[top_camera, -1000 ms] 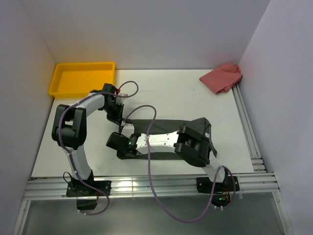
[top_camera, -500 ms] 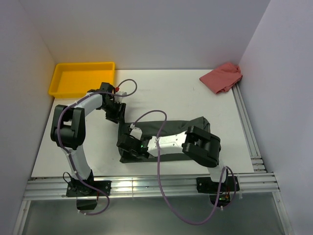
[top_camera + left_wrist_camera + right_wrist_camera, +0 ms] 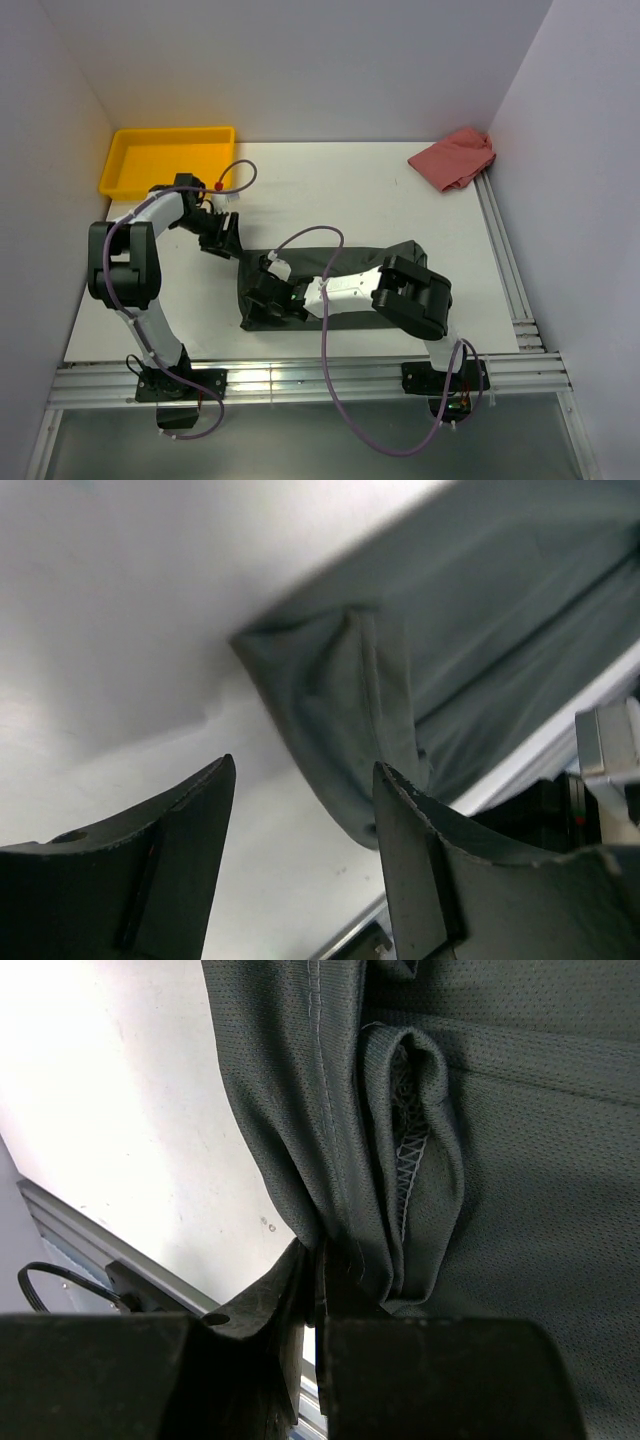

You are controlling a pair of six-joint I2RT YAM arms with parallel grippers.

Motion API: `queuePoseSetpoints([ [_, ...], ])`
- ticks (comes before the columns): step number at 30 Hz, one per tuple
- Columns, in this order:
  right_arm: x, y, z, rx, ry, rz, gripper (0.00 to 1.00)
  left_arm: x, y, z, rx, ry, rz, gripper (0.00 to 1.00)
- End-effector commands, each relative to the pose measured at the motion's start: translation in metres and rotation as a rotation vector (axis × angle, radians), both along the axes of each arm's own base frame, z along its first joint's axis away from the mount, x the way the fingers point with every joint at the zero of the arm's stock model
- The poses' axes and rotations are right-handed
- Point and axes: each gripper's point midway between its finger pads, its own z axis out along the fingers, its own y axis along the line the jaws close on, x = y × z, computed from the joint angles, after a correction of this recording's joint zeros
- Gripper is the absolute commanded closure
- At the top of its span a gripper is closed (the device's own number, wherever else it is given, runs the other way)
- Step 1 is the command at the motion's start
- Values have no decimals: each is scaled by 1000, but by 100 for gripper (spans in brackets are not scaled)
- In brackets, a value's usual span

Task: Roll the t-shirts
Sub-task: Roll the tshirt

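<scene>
A dark charcoal-grey t-shirt (image 3: 372,256) lies folded into a long band across the middle of the table. My right gripper (image 3: 258,302) sits at the band's left end, shut on a bunched hem of the t-shirt (image 3: 480,1110); in the right wrist view fabric is pinched between the jaws of the right gripper (image 3: 318,1255). My left gripper (image 3: 227,242) hovers just beyond the band's far-left corner, open. In the left wrist view nothing lies between the fingers of the left gripper (image 3: 303,765), and the folded corner of the t-shirt (image 3: 340,680) rests on the table beyond them.
A yellow tray (image 3: 122,178) stands at the back left. A crumpled red cloth (image 3: 455,160) lies at the back right by the wall. Metal rails run along the near edge (image 3: 300,380) and the right side (image 3: 505,260).
My left gripper opened, let go of the shirt's far-left corner and drew back to the left. My right gripper, still holding fabric, turned slightly in place over the band's left end.
</scene>
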Motion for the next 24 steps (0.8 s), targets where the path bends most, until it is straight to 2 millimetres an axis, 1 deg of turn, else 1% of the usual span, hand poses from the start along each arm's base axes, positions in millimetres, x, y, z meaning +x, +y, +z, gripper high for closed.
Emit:
queuePoseSetpoints([
  [1, 4, 5, 14, 51, -4, -19, 98, -27, -11, 5, -82, 47, -68, 38],
  [4, 4, 3, 12, 51, -2, -24, 99, -38, -9, -10, -77, 82, -61, 39],
  [7, 4, 2, 12, 47, 0, -27, 99, -43, -13, -18, -97, 119, -60, 41],
  [13, 6, -1, 12, 26, -10, -34, 99, -49, -17, -26, -117, 153, -59, 48],
  [14, 7, -1, 11, 24, -10, -36, 99, -50, -18, -27, -115, 155, -60, 52],
  [16, 8, -1, 12, 13, -18, -40, 98, -54, -20, -30, -103, 163, -69, 55],
  [17, 10, 0, 15, 11, -24, -40, 98, -55, -21, -31, -99, 163, -69, 59],
  [19, 12, -3, 13, -12, -33, -45, 98, -57, -23, -33, -83, 165, -70, 65],
  [21, 13, -4, 15, -26, -35, -47, 97, -56, -23, -32, -77, 162, -64, 72],
  [22, 14, -5, 16, -31, -42, -52, 96, -57, -22, -33, -69, 165, -58, 79],
  [24, 16, -7, 18, -52, -51, -59, 90, -56, -22, -30, -67, 154, -50, 83],
])
